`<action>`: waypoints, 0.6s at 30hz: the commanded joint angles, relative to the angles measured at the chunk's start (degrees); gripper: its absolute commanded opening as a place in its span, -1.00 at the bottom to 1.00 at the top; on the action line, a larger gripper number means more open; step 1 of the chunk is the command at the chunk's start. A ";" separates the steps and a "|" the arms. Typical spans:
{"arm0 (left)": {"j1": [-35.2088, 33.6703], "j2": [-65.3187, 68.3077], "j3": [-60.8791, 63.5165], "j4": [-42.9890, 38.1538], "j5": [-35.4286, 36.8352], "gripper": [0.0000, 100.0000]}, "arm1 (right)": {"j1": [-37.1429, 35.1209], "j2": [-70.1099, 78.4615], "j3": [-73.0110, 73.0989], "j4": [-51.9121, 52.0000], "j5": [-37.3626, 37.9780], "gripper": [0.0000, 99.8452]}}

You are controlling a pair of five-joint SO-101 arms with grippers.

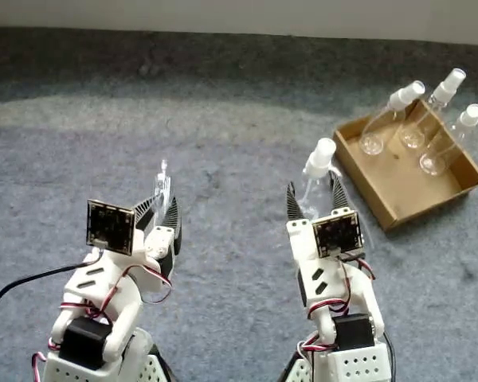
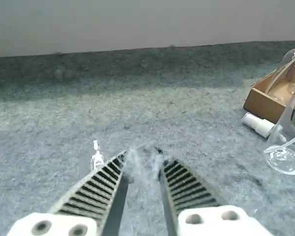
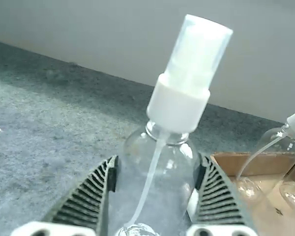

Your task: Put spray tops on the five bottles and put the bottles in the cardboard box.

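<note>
- Clamping, in the right gripper (image 1: 312,191), the body of a clear bottle (image 3: 157,191), with one ribbed finger pressing on each side of it.
- Carrying on that bottle's neck a white spray top (image 3: 187,78) under a translucent cap, with the thin dip tube running down inside the clear body.
- Holding this bottle just beside the cardboard box (image 1: 365,185), outside it, at the corner facing the left arm, with the spray top pointing away from the arm. Not showing clearly enough whether the bottle is touching the table or hanging above it.
- Lying side by side inside the box: the left boxed bottle (image 1: 380,123), the middle boxed bottle (image 1: 421,119) and the right boxed bottle (image 1: 446,147). Each wearing a white spray top, with the round bases resting on the cardboard floor and the tops leaning out over the far rim.
- Nipping, in the left gripper (image 2: 143,157), a small clear piece (image 1: 162,189) between fingertips standing at a narrow gap. Blurring too much in the left wrist view for telling a bottle from a spray top. Showing, in the high view, a separate small clear thing with a thin point beyond the fingertips.
- Sitting with the left gripper and its piece well apart from the box, over the grey felt-like table cover (image 1: 223,143), on the far side of the right arm from the box.
</note>
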 commanded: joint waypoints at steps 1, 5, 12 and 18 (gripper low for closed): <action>-0.13 0.13 2.86 -0.09 -0.44 -0.92 | 1.45 -0.66 -4.62 5.05 0.53 -0.81; -0.13 0.13 6.64 -0.26 -0.44 -0.92 | 4.26 -0.66 -10.33 8.48 0.44 -0.81; -0.13 0.13 12.97 -0.26 -0.44 -0.92 | 10.59 -0.66 -14.73 9.63 0.35 -0.81; 0.31 0.13 16.40 -0.35 -0.44 -0.91 | 16.48 -0.57 -20.35 9.71 0.35 -0.81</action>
